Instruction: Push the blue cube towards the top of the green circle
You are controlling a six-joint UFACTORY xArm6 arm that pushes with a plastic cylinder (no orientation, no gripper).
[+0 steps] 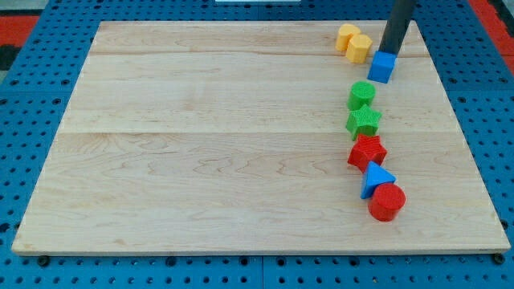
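Observation:
The blue cube [383,67] sits near the view's top right of the wooden board [201,136]. The green circle [362,95] lies just below it and slightly to the left, a small gap apart. My tip [389,52] is at the cube's upper edge, touching or nearly touching its top side. The dark rod rises out of the view's top.
A yellow block [354,41] sits left of the blue cube. Below the green circle runs a column: a green star [364,122], a red star [367,152], a blue triangle [376,178] and a red cylinder [387,201]. The board's right edge is close by.

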